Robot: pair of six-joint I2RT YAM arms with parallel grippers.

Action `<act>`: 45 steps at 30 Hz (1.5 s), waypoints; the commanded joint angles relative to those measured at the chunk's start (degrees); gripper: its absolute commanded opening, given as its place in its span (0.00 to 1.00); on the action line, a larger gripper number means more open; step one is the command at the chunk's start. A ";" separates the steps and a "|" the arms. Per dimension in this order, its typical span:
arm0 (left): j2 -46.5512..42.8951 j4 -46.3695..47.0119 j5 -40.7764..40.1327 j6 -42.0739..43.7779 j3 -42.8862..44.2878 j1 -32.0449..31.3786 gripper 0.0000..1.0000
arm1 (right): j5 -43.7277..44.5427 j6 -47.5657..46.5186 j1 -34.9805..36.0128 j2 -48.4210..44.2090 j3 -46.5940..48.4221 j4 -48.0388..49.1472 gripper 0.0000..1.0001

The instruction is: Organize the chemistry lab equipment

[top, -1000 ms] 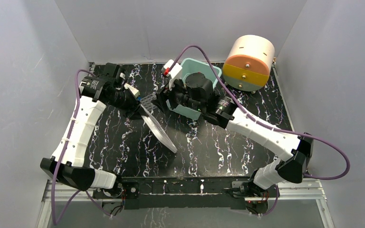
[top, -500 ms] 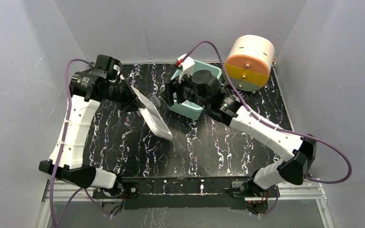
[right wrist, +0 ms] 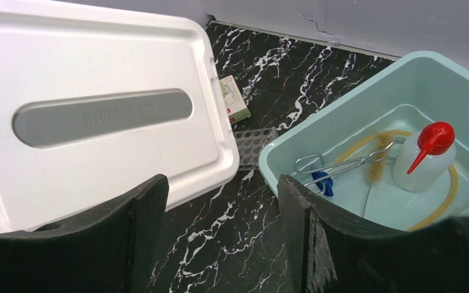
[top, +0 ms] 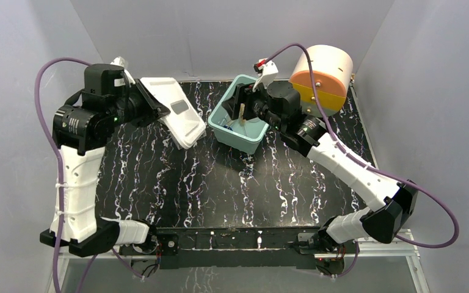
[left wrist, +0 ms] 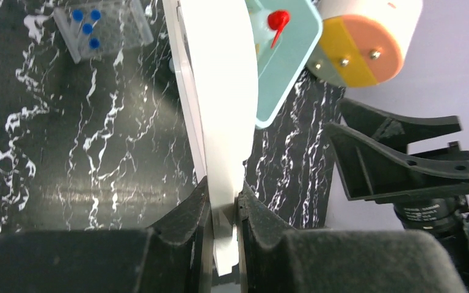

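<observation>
Gripped by its edge in the left hand (left wrist: 223,210), the white storage-box lid (top: 170,110) is held tilted left of the teal bin (right wrist: 354,91), where wash bottle (right wrist: 424,162) and tongs (right wrist: 342,165) lie; the right hand (right wrist: 220,189) is spread open; levelling before lowering is advised.

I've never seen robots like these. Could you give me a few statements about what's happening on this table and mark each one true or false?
1. The left gripper pinches a white lid by its edge. True.
2. The right gripper holds the red-nozzled bottle. False: it is open and empty, and the bottle stands in the pale green bin.
3. Metal tongs lie inside the bin. True.
4. The lid sits closed on the bin. False: it is held up beside the bin, which is open.
5. The blue-capped tubes are in the bin. False: they stand in a rack on the table.
</observation>
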 commanded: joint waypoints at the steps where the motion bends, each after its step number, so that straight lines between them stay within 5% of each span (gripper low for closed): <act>1: -3.90 10.19 -2.22 1.15 -0.66 0.16 0.00 | 2.08 2.15 -1.08 -2.16 -0.17 3.46 0.74; 10: -10.08 38.27 0.82 -3.94 -19.65 0.17 0.00 | -4.43 10.20 -8.87 -0.98 1.71 -2.43 0.74; 16: -6.01 57.94 5.38 -9.55 -26.91 0.16 0.00 | -7.07 13.97 -13.31 -1.17 1.30 -4.58 0.72; 31: 11.20 80.43 15.12 -22.98 -30.60 -0.63 0.00 | -3.66 14.41 -19.80 -5.73 -2.24 -7.83 0.71; 45: 15.25 85.27 1.22 -26.80 -37.16 -9.56 0.00 | -8.51 13.52 -23.49 -4.40 -4.46 -9.57 0.71</act>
